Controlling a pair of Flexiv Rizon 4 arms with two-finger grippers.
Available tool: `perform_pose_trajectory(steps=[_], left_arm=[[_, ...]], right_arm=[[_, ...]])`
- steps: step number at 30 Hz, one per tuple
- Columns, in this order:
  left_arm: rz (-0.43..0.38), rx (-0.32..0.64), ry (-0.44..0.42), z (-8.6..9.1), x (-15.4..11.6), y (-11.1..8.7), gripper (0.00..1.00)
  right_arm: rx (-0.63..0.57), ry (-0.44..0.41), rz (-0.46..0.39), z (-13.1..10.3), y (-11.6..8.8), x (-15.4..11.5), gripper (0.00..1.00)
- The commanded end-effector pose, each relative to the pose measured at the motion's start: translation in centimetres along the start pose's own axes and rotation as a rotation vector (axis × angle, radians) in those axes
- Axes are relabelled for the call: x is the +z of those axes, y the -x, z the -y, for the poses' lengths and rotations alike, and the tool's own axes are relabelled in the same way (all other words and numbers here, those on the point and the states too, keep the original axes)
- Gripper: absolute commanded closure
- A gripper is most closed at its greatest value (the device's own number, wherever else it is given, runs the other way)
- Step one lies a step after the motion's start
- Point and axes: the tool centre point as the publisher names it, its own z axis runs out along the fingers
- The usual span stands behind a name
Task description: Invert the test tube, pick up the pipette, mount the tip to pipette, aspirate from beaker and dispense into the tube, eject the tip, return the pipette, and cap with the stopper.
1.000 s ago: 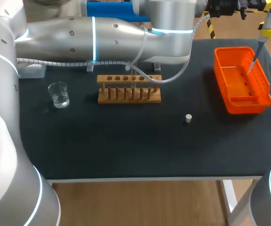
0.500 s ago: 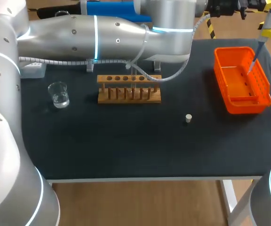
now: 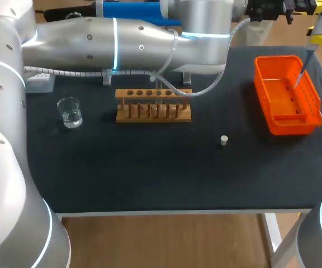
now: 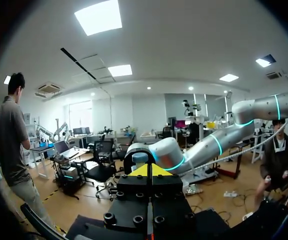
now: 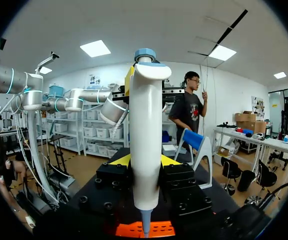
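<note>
My right gripper (image 5: 145, 161) is shut on the white pipette (image 5: 145, 120), held upright. In the head view the pipette (image 3: 313, 39) stands at the far right corner, its thin lower end over the orange basket (image 3: 312, 92). My left arm stretches across the back of the table. Its gripper (image 4: 148, 171) is shut on nothing and points out into the room. A wooden tube rack (image 3: 153, 105) stands mid-table. The glass beaker (image 3: 70, 111) with clear liquid is to its left. The small pale stopper (image 3: 223, 140) lies in front of the rack to the right. I cannot make out a test tube.
The orange basket (image 5: 145, 230) shows just under the pipette in the right wrist view. A blue pipette stand (image 3: 127, 11) stands behind the rack, mostly hidden by my left arm. A pale box (image 3: 39, 82) sits at the back left.
My left arm has shifted slightly at the back of the table. The right arm, the pipette and the things on the table have kept still.
</note>
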Motion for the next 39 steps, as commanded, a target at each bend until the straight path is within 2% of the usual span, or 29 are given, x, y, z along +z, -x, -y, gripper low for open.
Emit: perform_pose_trajectory(steps=[1, 39], left_arm=[[-0.013, -0.001, 0.002, -0.2, 0.2, 0.4, 1.0], [-0.033, -0.033, 0.015, -1.6, 0.2, 0.1, 1.0]], right_arm=[[-0.001, -0.003, 0.002, -0.2, -0.1, 0.1, 1.0], [-0.001, -0.003, 0.002, -0.2, -0.1, 0.1, 1.0]])
